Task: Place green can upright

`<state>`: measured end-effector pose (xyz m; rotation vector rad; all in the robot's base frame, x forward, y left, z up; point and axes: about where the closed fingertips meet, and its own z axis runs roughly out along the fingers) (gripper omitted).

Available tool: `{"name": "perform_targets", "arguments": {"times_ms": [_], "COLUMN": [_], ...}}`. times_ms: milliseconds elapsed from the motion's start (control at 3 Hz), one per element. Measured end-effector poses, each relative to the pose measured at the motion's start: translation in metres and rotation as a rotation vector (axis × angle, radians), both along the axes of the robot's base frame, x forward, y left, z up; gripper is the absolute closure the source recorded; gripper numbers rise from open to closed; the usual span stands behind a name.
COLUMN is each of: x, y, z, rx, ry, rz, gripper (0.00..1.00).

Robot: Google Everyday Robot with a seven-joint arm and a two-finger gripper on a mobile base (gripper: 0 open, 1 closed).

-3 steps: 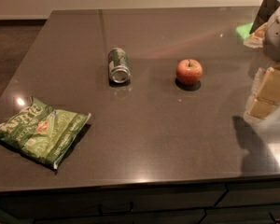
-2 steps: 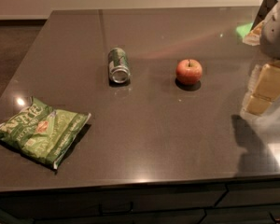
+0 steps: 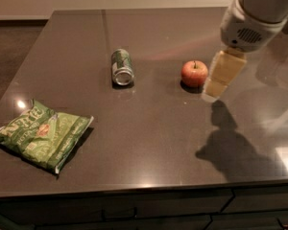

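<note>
The green can (image 3: 122,67) lies on its side on the dark table (image 3: 144,128), left of centre, with its silver end facing the front. My gripper (image 3: 221,76) hangs from the white arm (image 3: 254,13) at the upper right, above the table just right of a red apple (image 3: 194,73). It is well to the right of the can and holds nothing that I can see.
A flat green chip bag (image 3: 41,134) lies near the front left edge. The apple sits between the can and the gripper. The arm's shadow (image 3: 230,147) falls on the table at the front right. The table's front edge runs along the bottom.
The arm and gripper have moved left from the right edge, toward the apple. The can, apple and chip bag have not moved.
</note>
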<state>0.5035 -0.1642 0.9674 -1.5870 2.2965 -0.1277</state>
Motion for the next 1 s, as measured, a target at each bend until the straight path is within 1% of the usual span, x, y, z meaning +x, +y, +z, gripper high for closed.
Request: {"name": "perform_targets", "arguments": {"times_ms": [333,667,1000], "x": [0.025,0.059,0.087], "y": [0.023,0.054,0.08], "z": [-0.006,-0.014,-0.023], "rx": [0.025,0.062,0.052], "ry": [-0.001,0.021,0.052], "rz": [-0.044,-0.134,-0.215], "gripper": [0.0,0.0,0.0]}}
